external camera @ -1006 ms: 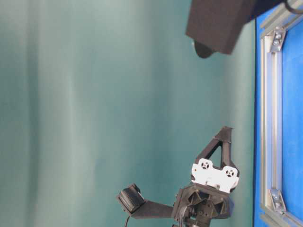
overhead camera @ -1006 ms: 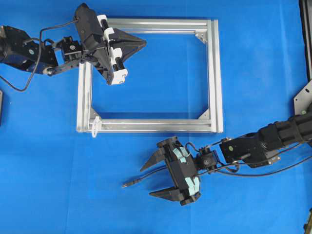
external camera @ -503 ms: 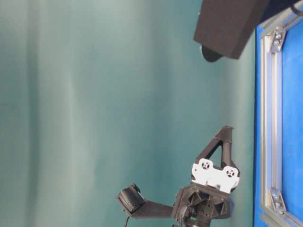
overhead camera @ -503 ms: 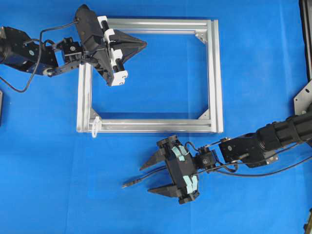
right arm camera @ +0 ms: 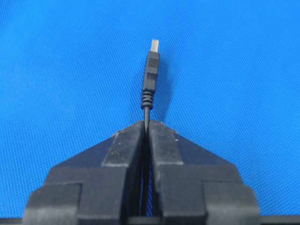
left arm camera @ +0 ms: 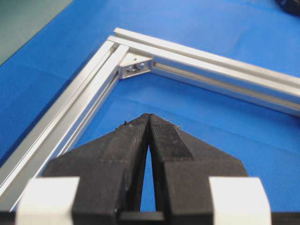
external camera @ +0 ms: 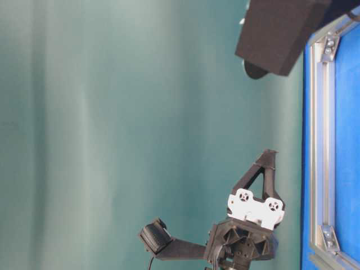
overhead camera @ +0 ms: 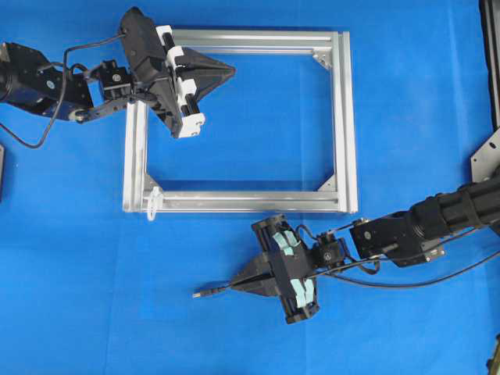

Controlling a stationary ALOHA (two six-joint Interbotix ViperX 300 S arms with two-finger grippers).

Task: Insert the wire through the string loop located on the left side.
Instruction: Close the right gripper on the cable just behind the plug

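The wire [overhead camera: 211, 291] lies on the blue mat below the frame, plug tip pointing left. My right gripper [overhead camera: 236, 284] is shut on it just behind the plug. In the right wrist view the plug [right arm camera: 151, 70] sticks out ahead of the closed fingertips [right arm camera: 157, 129]. The string loop [overhead camera: 153, 200] is a tiny white ring at the frame's lower left corner, up and to the left of the plug. My left gripper [overhead camera: 232, 69] hovers over the frame's upper left part, shut with nothing in it. The left wrist view shows its tips [left arm camera: 148, 116] touching.
The silver aluminium frame [overhead camera: 344, 117] lies flat mid-table, and its corner bracket [left arm camera: 135, 68] is ahead of the left gripper. The right arm's cable [overhead camera: 406, 281] trails to the right. Metal fixtures [overhead camera: 488, 156] stand at the right edge. Open blue mat lies left of the plug.
My right gripper stood open astride the wire and has now shut on it. The left gripper has barely moved.
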